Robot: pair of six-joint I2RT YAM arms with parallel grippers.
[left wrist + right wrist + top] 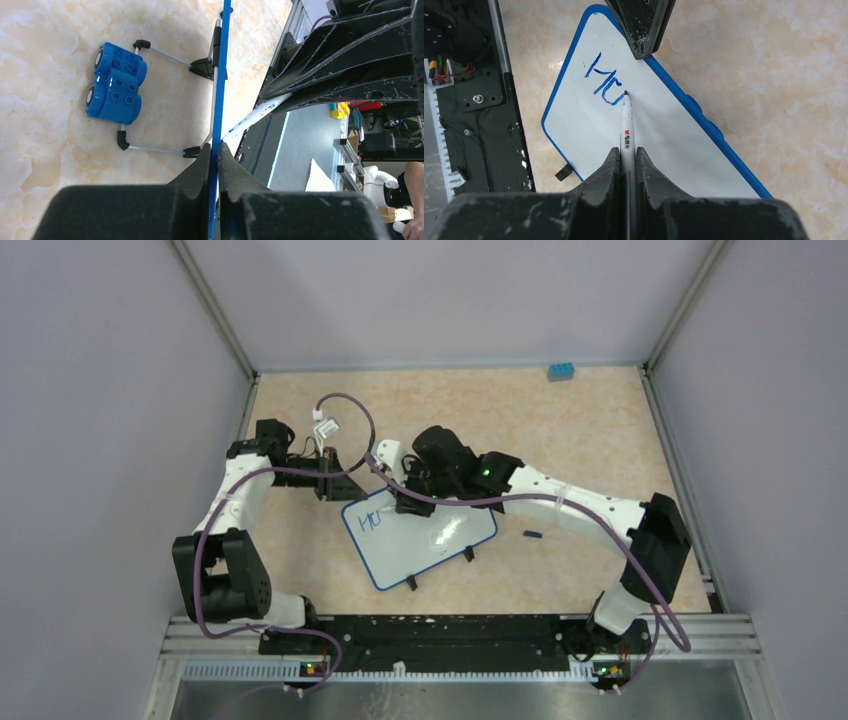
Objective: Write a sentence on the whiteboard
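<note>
Bright even light, soft glare on whiteboard [440, 538].

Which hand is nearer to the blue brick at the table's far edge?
Right. From the brick, the right hand is over the whiteboard; the left hand clamps its rim, farther away.

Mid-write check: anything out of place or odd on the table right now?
Nothing serious. The whiteboard sits skewed to the table edges, its rim clamped by the left gripper. A small black piece, possibly a cap, lies loose to its right, and a blue brick lies stray at the far edge.
</note>
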